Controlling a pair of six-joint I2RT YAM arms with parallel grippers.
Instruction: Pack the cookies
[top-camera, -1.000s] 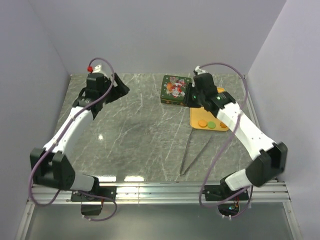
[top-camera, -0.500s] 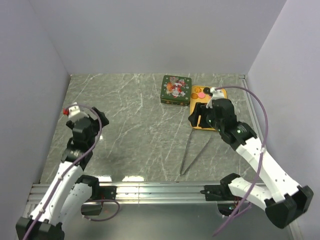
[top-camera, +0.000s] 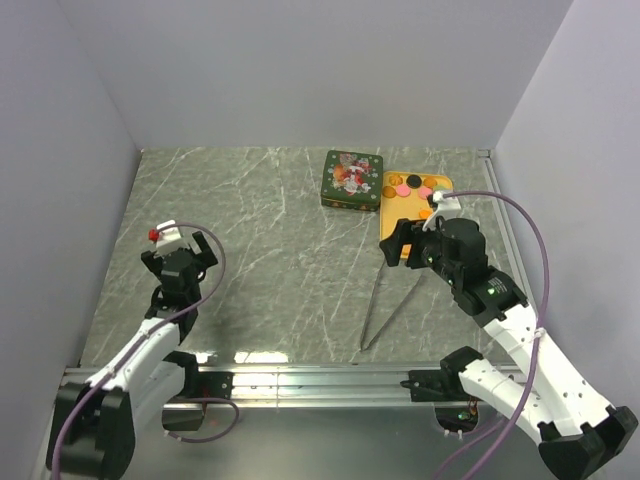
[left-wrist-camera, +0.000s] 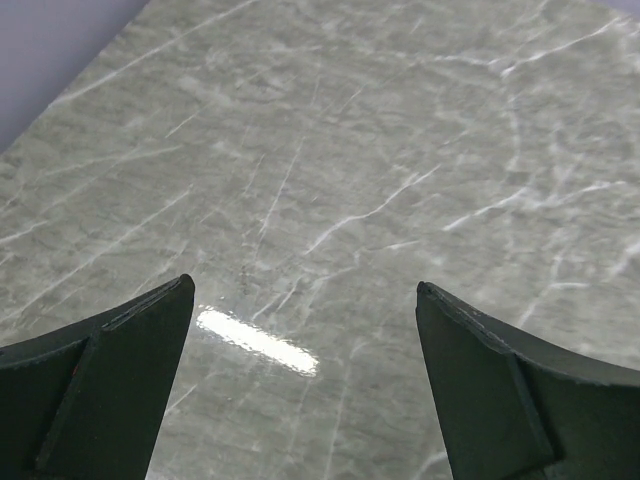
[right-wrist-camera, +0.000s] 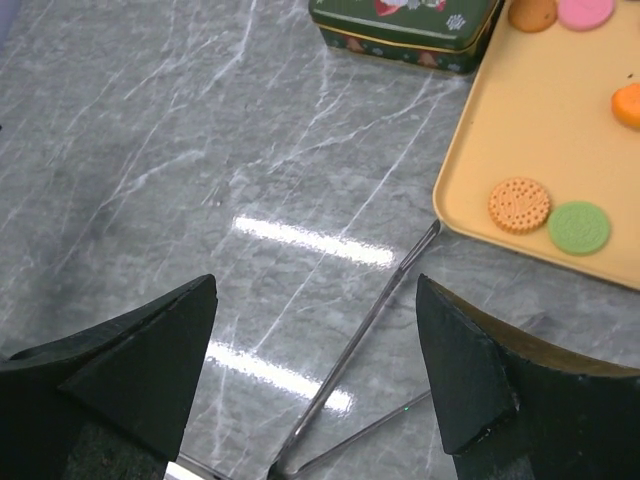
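Top: cookies (top-camera: 410, 185) on tray (top-camera: 389, 212), upper right, beside tin (top-camera: 352, 179), handy for packing; tongs (top-camera: 385, 305) below on table (top-camera: 280, 230) | Left wrist: left claw (left-wrist-camera: 305, 290) spread, empty, over table | Right wrist: right claw (right-wrist-camera: 315, 285) spread above tongs, likely the pickup tool.

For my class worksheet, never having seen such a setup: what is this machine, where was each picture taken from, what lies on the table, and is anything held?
Two white robot arms stand at the near edge of a grey marble-patterned table. One picture looks down from above; the other two come from a camera on each wrist. On the table lie a green decorated tin, a yellow tray of small round cookies, and thin metal tongs. The left gripper and right gripper are open, holding nothing.
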